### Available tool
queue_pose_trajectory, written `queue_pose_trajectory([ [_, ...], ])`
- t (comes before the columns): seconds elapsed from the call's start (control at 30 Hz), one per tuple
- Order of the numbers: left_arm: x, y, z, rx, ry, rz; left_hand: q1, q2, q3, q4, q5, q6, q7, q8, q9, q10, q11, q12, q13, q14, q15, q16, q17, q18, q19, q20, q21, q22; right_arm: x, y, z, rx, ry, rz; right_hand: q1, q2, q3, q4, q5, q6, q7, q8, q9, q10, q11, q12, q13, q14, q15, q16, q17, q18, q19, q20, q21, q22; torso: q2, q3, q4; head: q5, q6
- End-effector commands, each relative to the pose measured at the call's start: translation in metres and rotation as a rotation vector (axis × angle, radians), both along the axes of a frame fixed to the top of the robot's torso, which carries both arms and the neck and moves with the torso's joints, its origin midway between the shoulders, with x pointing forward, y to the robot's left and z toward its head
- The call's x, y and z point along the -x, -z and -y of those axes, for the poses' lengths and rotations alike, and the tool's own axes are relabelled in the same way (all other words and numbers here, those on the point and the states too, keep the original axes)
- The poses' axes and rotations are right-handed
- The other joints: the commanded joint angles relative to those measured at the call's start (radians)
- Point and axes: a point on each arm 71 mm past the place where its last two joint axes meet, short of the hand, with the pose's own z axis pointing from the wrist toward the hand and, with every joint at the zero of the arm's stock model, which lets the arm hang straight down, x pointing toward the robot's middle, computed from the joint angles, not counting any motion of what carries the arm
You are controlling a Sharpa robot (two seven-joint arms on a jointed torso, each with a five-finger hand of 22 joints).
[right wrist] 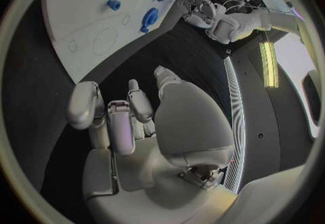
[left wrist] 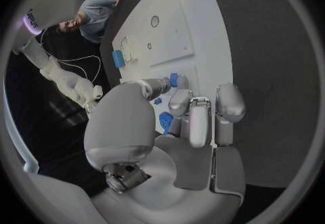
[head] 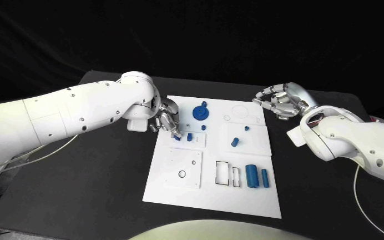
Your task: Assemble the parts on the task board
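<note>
Left robot hand (head: 166, 119): its fingers are bunched together at the left part of the task board (head: 184, 190); in the left wrist view the fingertips (left wrist: 177, 80) close round a small blue part (left wrist: 174, 78), so it seems to pinch that piece, though the fingers cover most of the part and its shape cannot be told; a second blue piece (left wrist: 165, 122) shows between the fingers lower down, and whether the hand touches it cannot be told.

Right robot hand (head: 280, 101): it hangs above the black tabletop (head: 96, 195) just beyond the board's far right corner, well apart from the parts; its fingers are curled inward with nothing between them, as the right wrist view (right wrist: 129, 121) also shows.

Task board: a white plate lying flat between the two hands, with outlined recesses on it; the small circles and rectangles are too fine to read closely.

Blue round part (head: 200, 110): it sits on the board just beside the left hand's fingers, toward the right hand; its exact form is hard to make out.

Small blue peg (head: 235, 141): it lies tilted near the middle of the board, between the two hands.

Two blue bars (head: 257, 176): they lie side by side at the board's near right, well apart from both hands.

Tiny blue pieces (head: 190, 137): they lie close to the left fingertips, partly hidden by them.
</note>
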Motion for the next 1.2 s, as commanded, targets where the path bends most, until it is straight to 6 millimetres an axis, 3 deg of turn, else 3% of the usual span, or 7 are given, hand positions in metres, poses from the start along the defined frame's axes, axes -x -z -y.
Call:
queue_pose_trajectory([
  [0.03, 0.0, -0.0013, 0.0026, 0.032, -0.02, 0.014, 0.009, -0.004, 0.189, -0.193, 0.007, 0.009, 0.0, 0.0, 0.001, 0.009, 0.001, 0.007, 0.002, 0.058, -0.006, 0.006, 0.083, 0.004, 0.01, 0.0, 0.003, 0.001, 0.0007, -0.0001, -0.0015, 0.005, -0.016, 0.009, 0.002, 0.006, -0.005, -0.002, 0.004, -0.006, 0.001, 0.004, 0.001, -0.006, -0.001, -0.002, -0.001, 0.045, -0.006, -0.006, 0.008, 0.007, -0.007, -0.003, -0.003, -0.001, 0.0, 0.0009, -0.0005, 0.001, -0.001],
  [1.2, -0.0036, 0.0076, 0.0035, -0.067, 0.03, 0.044, 0.009, -0.006, 0.192, -0.193, 0.008, 0.011, -0.001, -0.001, 0.001, 0.011, 0.0, 0.006, 0.001, 0.058, -0.007, 0.006, 0.083, 0.004, 0.012, -0.001, 0.005, 0.004, 0.0007, 0.0004, -0.0016, 0.005, -0.016, 0.008, 0.002, 0.006, -0.007, -0.001, 0.005, -0.006, 0.001, 0.006, 0.0, -0.007, -0.001, -0.002, -0.001, 0.044, -0.006, -0.007, 0.005, 0.008, -0.007, -0.003, -0.004, -0.001, 0.0, 0.0011, -0.0004, 0.006, -0.005],
])
